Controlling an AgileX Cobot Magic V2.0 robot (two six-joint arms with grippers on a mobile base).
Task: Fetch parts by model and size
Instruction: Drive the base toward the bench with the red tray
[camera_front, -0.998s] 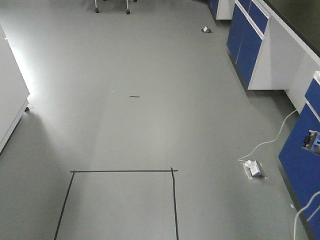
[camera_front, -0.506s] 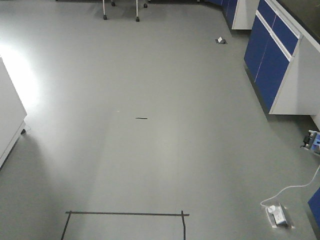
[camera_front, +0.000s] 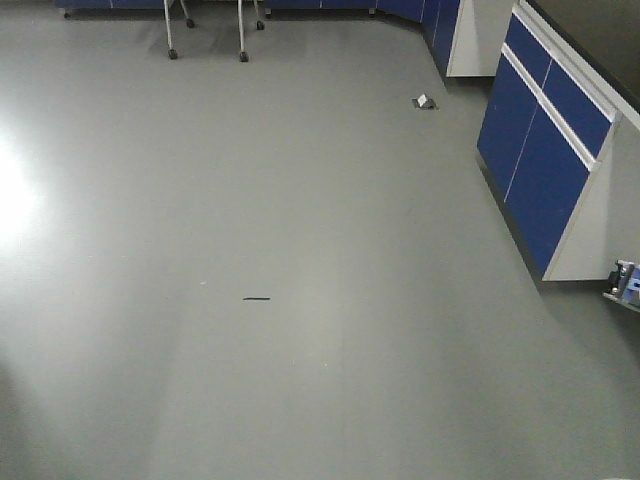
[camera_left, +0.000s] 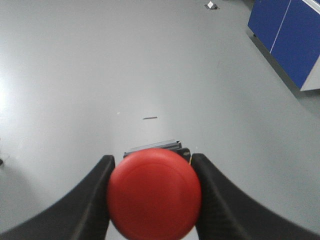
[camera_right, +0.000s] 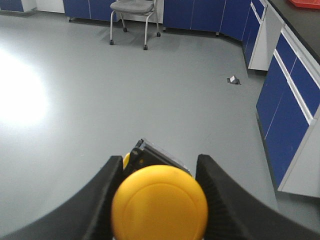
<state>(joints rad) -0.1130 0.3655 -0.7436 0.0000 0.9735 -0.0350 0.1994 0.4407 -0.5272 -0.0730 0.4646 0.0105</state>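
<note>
The red-capped push-button switch (camera_left: 153, 195) fills the bottom of the left wrist view, its black body poking out behind the cap. My left gripper (camera_left: 152, 172) is shut on it, one black finger on each side. In the right wrist view the yellow-capped push-button switch (camera_right: 159, 204) sits the same way, black body tilted up behind the cap, and my right gripper (camera_right: 159, 175) is shut on it. Neither gripper nor either part shows in the front view.
Grey floor stretches ahead with a short black mark (camera_front: 257, 298). Blue-fronted cabinets (camera_front: 545, 150) line the right side. A small floor socket (camera_front: 424, 101) lies near them. A chair on castors (camera_right: 132, 10) stands at the far end.
The front view has travelled forward over the floor: the black tape square slid out at the bottom, the white cable and power strip at the right are gone, and the cabinets have come nearer.
</note>
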